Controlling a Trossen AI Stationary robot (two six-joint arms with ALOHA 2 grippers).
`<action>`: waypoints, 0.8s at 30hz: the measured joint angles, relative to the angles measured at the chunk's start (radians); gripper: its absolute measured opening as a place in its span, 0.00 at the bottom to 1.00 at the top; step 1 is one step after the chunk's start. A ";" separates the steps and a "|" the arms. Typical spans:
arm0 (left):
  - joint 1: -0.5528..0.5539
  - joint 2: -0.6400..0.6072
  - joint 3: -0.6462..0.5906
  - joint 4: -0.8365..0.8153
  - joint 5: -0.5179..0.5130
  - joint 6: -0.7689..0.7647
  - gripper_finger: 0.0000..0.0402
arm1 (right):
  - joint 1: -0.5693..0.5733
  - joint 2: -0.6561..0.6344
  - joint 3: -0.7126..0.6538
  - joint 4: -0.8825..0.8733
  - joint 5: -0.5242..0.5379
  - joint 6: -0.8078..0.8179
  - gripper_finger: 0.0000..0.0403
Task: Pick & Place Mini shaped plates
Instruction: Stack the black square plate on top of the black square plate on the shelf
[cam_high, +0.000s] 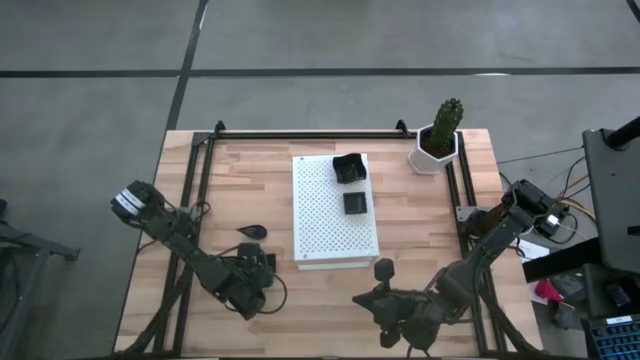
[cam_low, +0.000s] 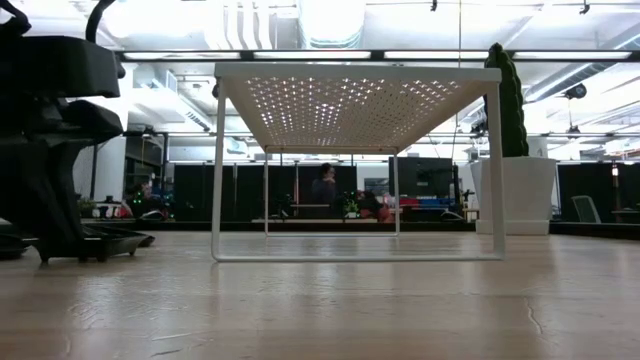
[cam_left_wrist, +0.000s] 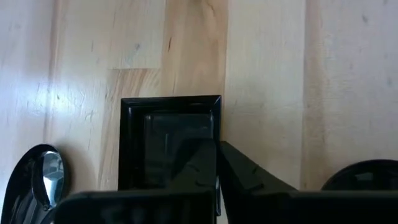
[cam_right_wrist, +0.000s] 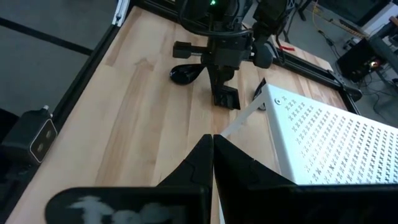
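**Left gripper pinches a square plate**

The left gripper (cam_high: 262, 266) is pinched on a small square plate (cam_left_wrist: 168, 146) on the table (cam_high: 240, 180) — just beside the white board (cam_high: 335, 215), which carries two plates. The right gripper (cam_high: 384, 300) waits, fingers pressed together.

Two dark mini plates (cam_high: 351, 186) on the white board, teardrop plate (cam_high: 253, 232) and square plate (cam_left_wrist: 169, 143) on the wood

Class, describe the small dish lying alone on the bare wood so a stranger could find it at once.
Start at the white perforated board mid-table and look to its left. There a dark teardrop dish lies alone; the two dishes on the board are squarish.
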 joint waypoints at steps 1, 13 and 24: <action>0.000 -0.001 0.001 -0.001 0.007 0.000 0.01 | 0.000 0.000 0.000 0.001 0.000 -0.003 0.02; -0.005 -0.028 0.159 -0.018 0.115 0.077 0.00 | 0.000 0.000 0.000 0.006 0.000 -0.011 0.02; -0.010 -0.033 0.378 -0.053 0.144 0.284 0.00 | -0.001 0.000 0.000 0.063 -0.076 -0.095 0.02</action>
